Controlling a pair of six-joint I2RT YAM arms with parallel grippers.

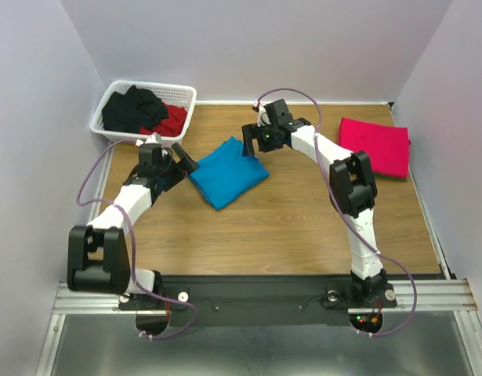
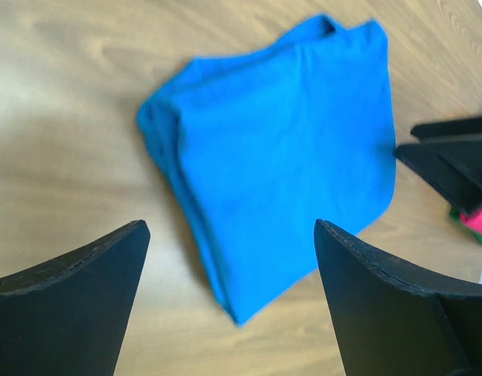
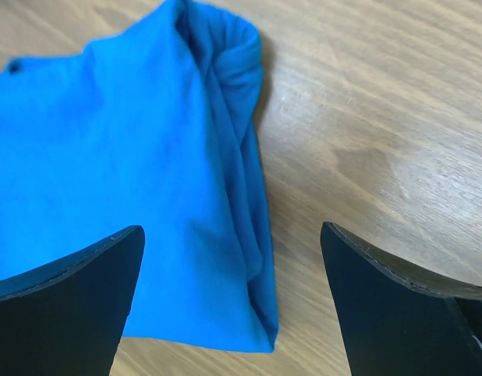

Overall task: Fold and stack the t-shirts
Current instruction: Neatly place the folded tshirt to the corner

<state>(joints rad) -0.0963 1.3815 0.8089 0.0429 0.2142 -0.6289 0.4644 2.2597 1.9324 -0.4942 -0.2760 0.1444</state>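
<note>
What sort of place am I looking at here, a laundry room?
Probably a robot test booth, not a laundry: blank walls box in one wooden table, two arms are bolted to a metal rail, and a basket holds clothes.

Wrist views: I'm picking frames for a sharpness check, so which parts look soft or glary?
Left wrist: the blue t-shirt is slightly soft, the right gripper's fingers at the edge blurrier. Right wrist: pale glare on the table, shirt folds fairly clear. Top external: even, diffuse light, only faint shadows.
</note>
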